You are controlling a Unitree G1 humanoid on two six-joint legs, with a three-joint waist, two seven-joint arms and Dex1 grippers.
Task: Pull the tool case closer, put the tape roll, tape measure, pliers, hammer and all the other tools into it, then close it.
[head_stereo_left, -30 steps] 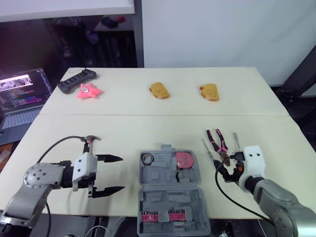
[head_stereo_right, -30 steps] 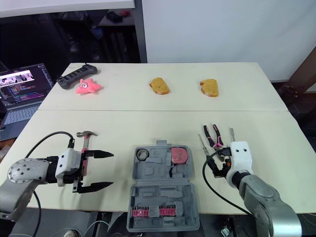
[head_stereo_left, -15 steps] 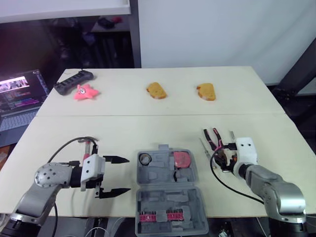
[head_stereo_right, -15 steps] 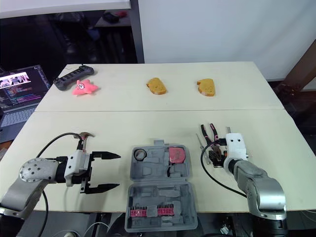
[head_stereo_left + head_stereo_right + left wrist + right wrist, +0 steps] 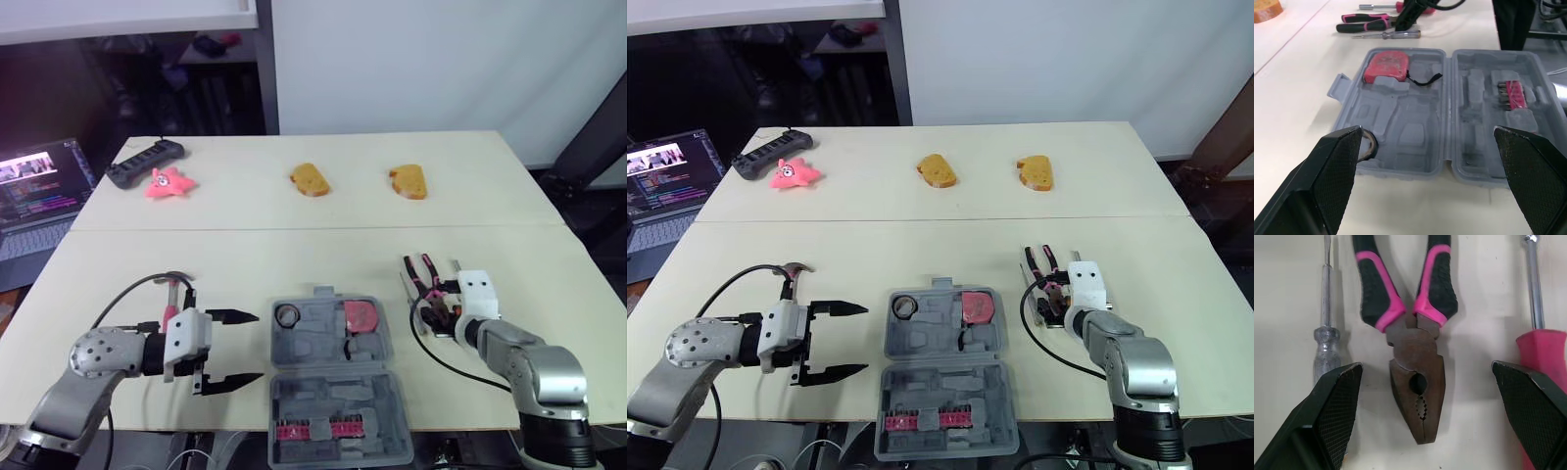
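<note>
The right pincer (image 5: 1425, 382) has crept forward, spread wide astride the pink-handled steel pliers (image 5: 1415, 350): likely stiff, weighty, best gripped at the pivot.

Open tool case (image 5: 940, 335) at table's (image 5: 872, 235) near edge, middle; tape roll (image 5: 904, 306) and tape measure (image 5: 980, 306) inside. My left pincer (image 5: 847, 340) spread wide just left of case, hammer (image 5: 790, 277) behind it. My right pincer (image 5: 1054, 305) over pliers (image 5: 1048, 266), right of case.

Most of the hammer (image 5: 176, 279) lies hidden behind the left gripper (image 5: 259, 346)
</note>
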